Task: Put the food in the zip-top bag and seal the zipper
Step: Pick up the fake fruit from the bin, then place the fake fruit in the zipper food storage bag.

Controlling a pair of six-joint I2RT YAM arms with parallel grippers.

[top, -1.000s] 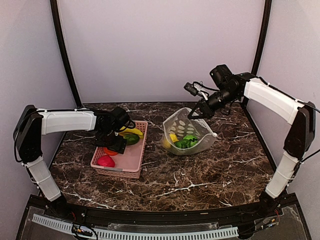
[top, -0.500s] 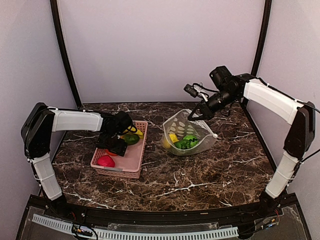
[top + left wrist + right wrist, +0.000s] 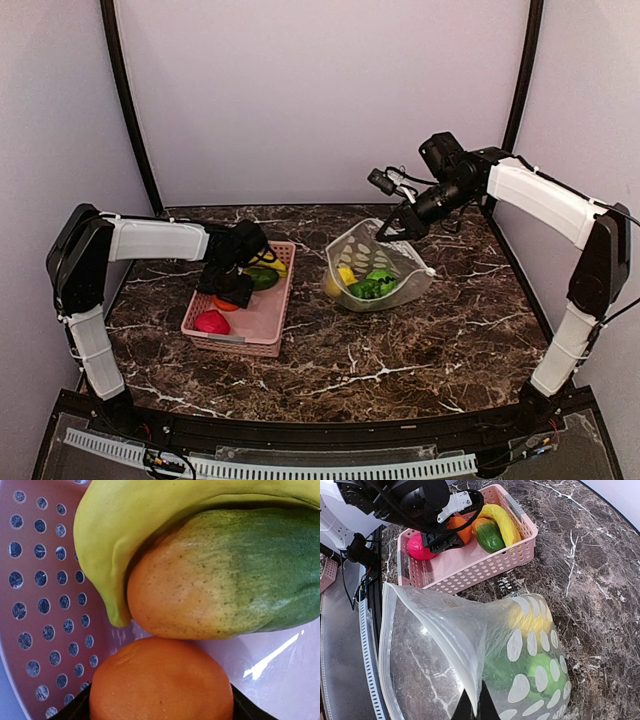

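My left gripper (image 3: pixel 228 292) is down in the pink basket (image 3: pixel 262 335), its fingers on both sides of the orange (image 3: pixel 160 685), shut on it. A yellow banana (image 3: pixel 150 510) and a green-and-orange piece (image 3: pixel 225 580) lie just beyond it. A magenta piece (image 3: pixel 211 322) lies at the basket's near end. My right gripper (image 3: pixel 385 228) is shut on the rim of the polka-dot zip-top bag (image 3: pixel 380 262) and holds its mouth up and open. The zipper strip (image 3: pixel 440 639) runs along that open rim. A yellow piece (image 3: pixel 525 620) and green pieces (image 3: pixel 530 675) are inside the bag.
The basket stands left of the bag on the dark marble table (image 3: pixel 400 350). Black frame posts (image 3: pixel 130 120) stand at the back corners. The table's front rail (image 3: pixel 300 465) runs along the near edge.
My left arm has shifted a little to the right and its gripper has settled lower around the orange. The right gripper and the bag have stayed put.
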